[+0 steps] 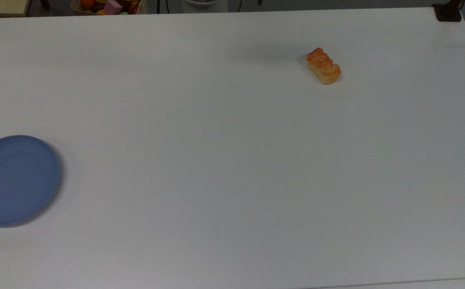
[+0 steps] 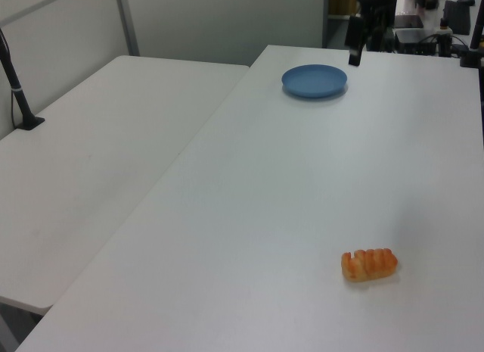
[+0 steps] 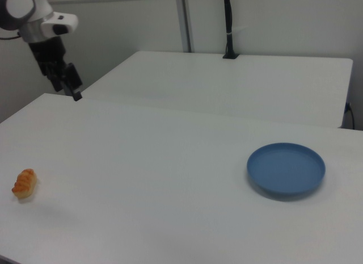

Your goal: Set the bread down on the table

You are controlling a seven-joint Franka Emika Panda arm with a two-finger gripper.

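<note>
My gripper (image 3: 72, 85) is black under a white wrist. The bread (image 1: 323, 66) is golden-orange with a ridged top and paler sides; the table (image 1: 232, 168) is plain white, the plate (image 1: 13, 178) solid blue.
</note>
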